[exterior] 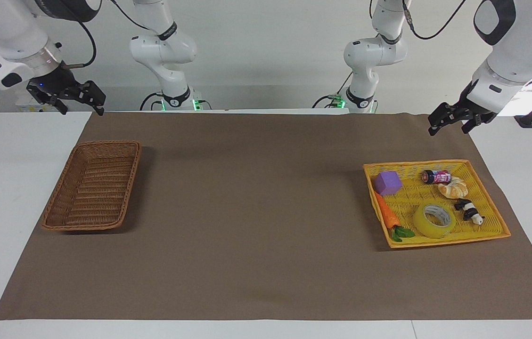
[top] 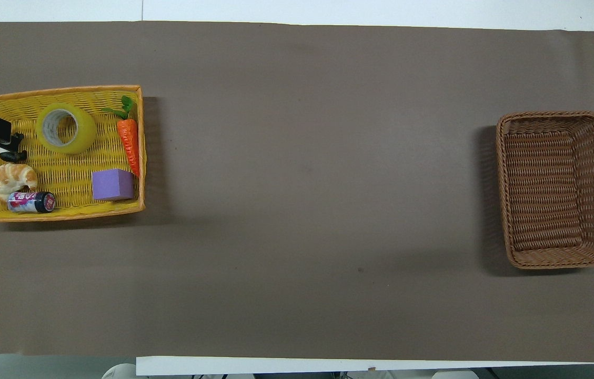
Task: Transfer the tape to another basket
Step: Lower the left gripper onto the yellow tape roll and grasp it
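The left end effector point(exterior: 452, 123) is held raised in the air over the edge of the brown mat point(exterior: 266, 263) at the left arm's end of the bench point(exterior: 2, 197), with its fingers spread apart and nothing gripped between them. The right end effector point(exterior: 79, 96) is likewise raised with its fingers parted and empty, over the mat's edge at the right arm's end. The wide roll of translucent yellow packing tape point(exterior: 434, 220) with a pale cardboard core is seen lying flat in the bright yellow-orange woven tray point(exterior: 492, 197), which is set at the left arm's end. Beside the tape in that tray are found a purple foam cube point(exterior: 387, 182), an orange toy carrot point(exterior: 386, 214) with green leaves, a small printed can point(exterior: 436, 177), a golden toy croissant point(exterior: 453, 189) and a small black-and-white figurine point(exterior: 469, 211). The rectangular dark-brown woven wicker basket point(exterior: 94, 186) with raised sides is placed well apart from the tray, at the right arm's end.
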You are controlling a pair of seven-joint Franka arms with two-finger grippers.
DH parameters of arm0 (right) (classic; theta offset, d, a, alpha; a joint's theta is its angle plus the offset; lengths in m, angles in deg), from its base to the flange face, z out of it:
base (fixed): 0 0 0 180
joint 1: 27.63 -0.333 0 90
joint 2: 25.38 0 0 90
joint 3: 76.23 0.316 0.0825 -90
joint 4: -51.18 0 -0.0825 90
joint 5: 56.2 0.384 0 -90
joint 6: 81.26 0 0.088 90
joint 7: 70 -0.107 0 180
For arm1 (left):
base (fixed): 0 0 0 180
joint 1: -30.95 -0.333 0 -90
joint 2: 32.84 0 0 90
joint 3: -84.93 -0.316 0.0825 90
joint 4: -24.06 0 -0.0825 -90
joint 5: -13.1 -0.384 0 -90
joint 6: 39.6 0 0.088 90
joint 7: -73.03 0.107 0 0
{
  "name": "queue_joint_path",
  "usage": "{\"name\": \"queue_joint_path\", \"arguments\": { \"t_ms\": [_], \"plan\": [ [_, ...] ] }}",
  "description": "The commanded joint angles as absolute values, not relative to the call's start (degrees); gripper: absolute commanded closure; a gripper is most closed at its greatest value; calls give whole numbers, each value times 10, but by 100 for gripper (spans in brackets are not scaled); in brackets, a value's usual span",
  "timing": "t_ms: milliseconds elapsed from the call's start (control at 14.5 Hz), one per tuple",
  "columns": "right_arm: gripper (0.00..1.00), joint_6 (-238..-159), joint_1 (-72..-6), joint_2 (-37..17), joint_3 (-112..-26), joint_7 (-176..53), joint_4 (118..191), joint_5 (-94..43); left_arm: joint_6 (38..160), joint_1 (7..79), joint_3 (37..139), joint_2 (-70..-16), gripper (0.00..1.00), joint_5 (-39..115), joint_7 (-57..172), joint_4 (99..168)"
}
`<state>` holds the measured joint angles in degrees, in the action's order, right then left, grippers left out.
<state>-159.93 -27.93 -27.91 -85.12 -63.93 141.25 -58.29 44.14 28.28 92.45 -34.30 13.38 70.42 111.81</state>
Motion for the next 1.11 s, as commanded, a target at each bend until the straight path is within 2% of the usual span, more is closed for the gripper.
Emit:
{"name": "queue_joint_path", "arguments": {
  "t_ms": [0,277,415,553,1038],
  "plan": [
    [0,-1600,-275,-289,-848,-627,1424,-587,437,287,924,-330,1,125,697,1133],
    [0,-1600,-275,-289,-848,-627,1424,-587,448,285,925,-328,1,125,697,1143],
    [0,-1600,-275,-289,-848,-627,1425,-586,562,280,924,-299,0,128,697,1232],
    [0,-1600,-275,-289,-848,-627,1424,-587,632,279,924,-299,0,128,695,1279],
    [0,-1600,-275,-289,-848,-627,1424,-587,847,202,923,-414,0,127,702,1332]
  ]
}}
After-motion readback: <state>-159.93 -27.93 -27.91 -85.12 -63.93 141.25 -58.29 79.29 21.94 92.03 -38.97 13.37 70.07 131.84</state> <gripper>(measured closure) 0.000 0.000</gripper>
